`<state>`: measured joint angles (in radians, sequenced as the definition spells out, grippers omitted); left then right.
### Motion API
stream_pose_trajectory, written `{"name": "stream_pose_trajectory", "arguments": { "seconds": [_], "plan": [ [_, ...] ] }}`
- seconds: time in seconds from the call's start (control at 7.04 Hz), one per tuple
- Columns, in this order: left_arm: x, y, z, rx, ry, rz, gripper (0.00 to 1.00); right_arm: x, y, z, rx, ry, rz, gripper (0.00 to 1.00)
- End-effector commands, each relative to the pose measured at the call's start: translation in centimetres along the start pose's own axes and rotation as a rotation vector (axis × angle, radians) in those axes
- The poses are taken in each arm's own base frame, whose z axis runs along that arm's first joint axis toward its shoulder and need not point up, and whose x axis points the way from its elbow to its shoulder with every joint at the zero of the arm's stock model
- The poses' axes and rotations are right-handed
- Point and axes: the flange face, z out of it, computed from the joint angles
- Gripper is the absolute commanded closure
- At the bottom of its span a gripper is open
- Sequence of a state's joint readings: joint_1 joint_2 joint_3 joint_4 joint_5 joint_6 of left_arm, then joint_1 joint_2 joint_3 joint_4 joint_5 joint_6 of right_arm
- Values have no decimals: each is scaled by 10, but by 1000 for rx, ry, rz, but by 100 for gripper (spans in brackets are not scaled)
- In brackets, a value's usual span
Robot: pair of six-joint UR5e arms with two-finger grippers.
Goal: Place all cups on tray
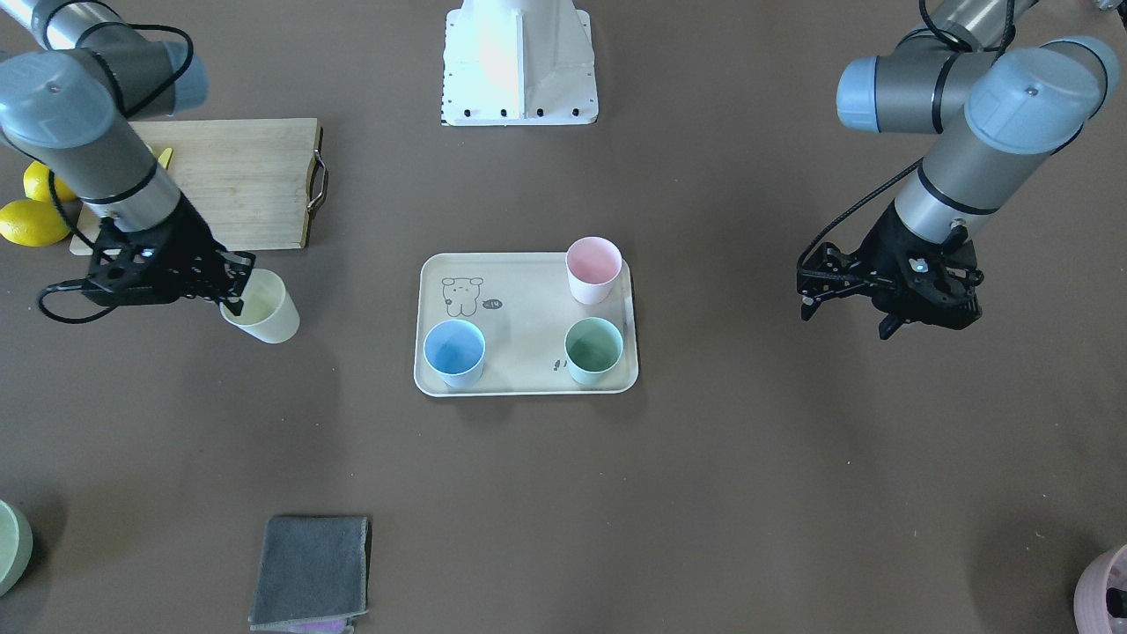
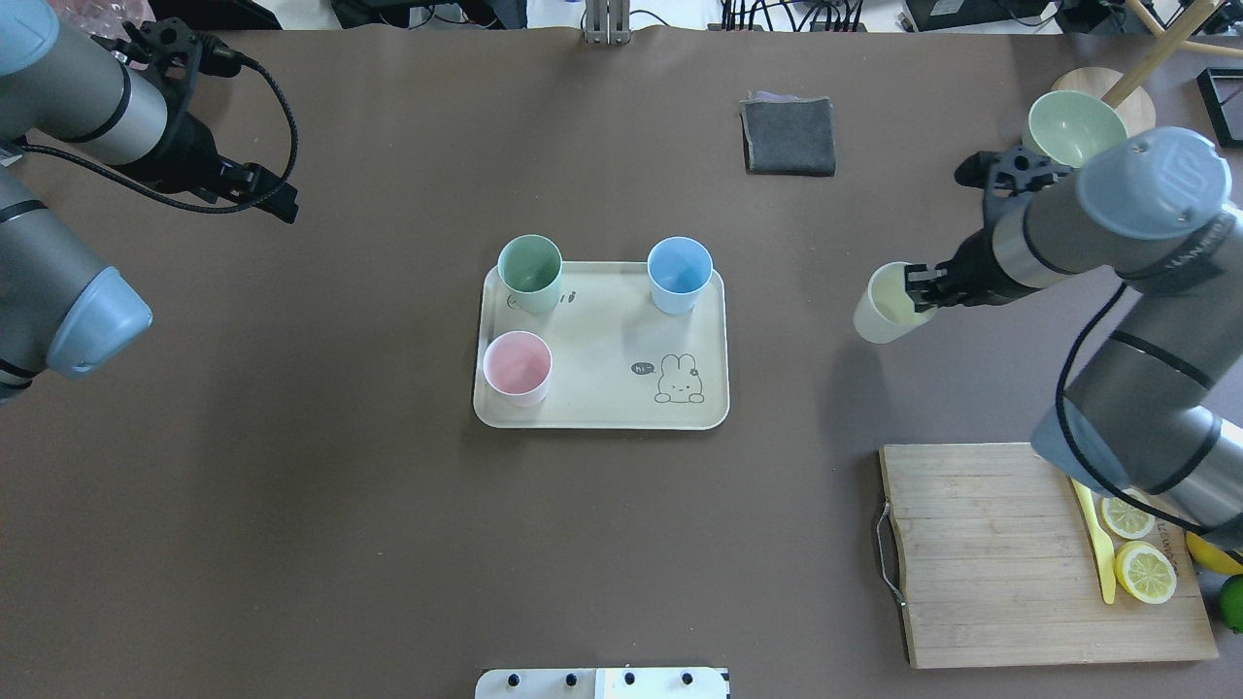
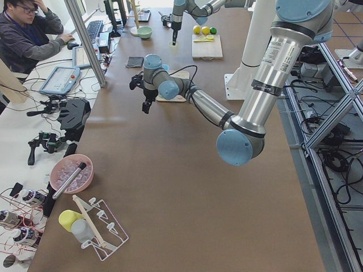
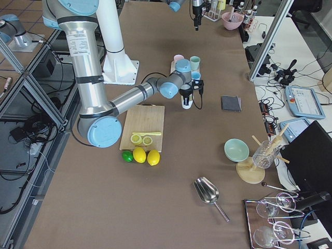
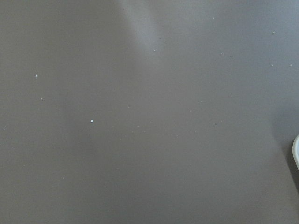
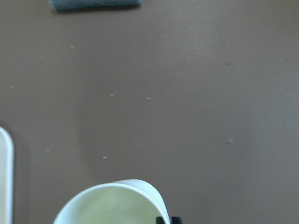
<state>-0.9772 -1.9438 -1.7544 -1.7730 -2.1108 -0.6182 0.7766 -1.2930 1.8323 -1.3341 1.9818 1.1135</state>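
The cream tray with a cartoon animal lies mid-table, also in the overhead view. On it stand a pink cup, a blue cup and a green cup. My right gripper is shut on the rim of a pale yellow cup. It holds the cup tilted and a little above the table, well to the side of the tray. The cup's rim fills the bottom of the right wrist view. My left gripper hangs open and empty on the tray's other side.
A wooden cutting board with a metal handle lies behind the right gripper, with lemons beside it. A folded grey cloth lies at the far edge. A green bowl and a pink bowl stand at the corners.
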Motion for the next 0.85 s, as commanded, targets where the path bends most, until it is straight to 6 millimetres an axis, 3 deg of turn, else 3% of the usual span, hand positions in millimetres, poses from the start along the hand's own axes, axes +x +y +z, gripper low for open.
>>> {"name": "stream_pose_trajectory", "arguments": {
  "seconds": [0.0, 0.14, 0.28, 0.43, 0.57, 0.71],
  "plan": [
    [0, 0, 1, -2, 0, 2, 2, -134, 46, 8, 17, 9, 108, 100],
    [0, 0, 1, -1, -1, 2, 2, -175, 67, 13, 27, 13, 155, 100],
    [1, 1, 2, -3, 1, 3, 2, -194, 69, 15, 26, 8, 157, 100],
    [1, 1, 1, -2, 1, 4, 2, -192, 68, 20, 30, 19, 148, 42],
    [1, 1, 1, -2, 1, 2, 2, -193, 65, 18, 58, 20, 139, 0],
    [1, 2, 2, -4, 1, 2, 2, -192, 63, 13, 61, 15, 118, 0]
  ]
}}
